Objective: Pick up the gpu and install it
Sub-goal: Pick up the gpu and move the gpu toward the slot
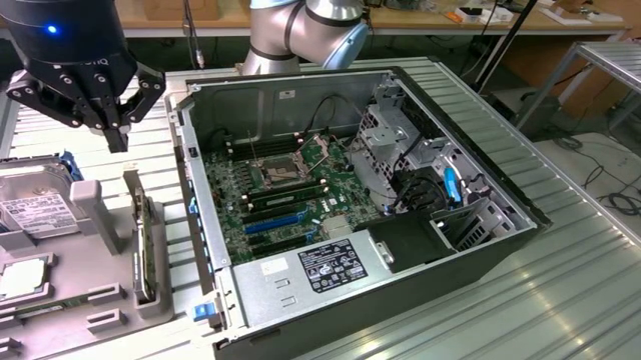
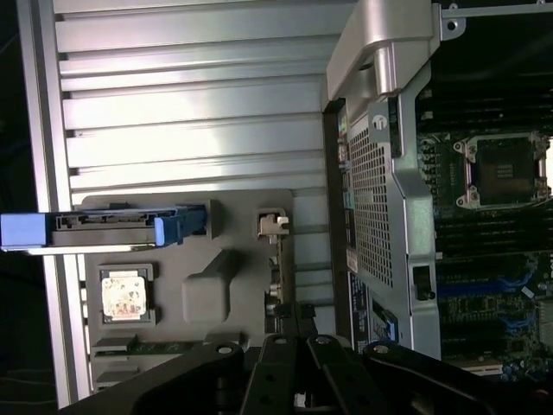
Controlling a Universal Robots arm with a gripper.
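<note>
The gripper [image 1: 116, 133] is closed and holds nothing. It hangs above the surface at the exterior view's left, beside the open computer case [image 1: 251, 94]. The gpu [image 1: 141, 244] stands on edge in a slot of the grey parts holder [image 1: 100, 225], on the near side of the gripper, between the hard drive [image 1: 30, 202] and the case. This appears to be the approach stage. Open the jaws before descending, align them across the card's thin edge, and grip the board rather than its components.
</note>
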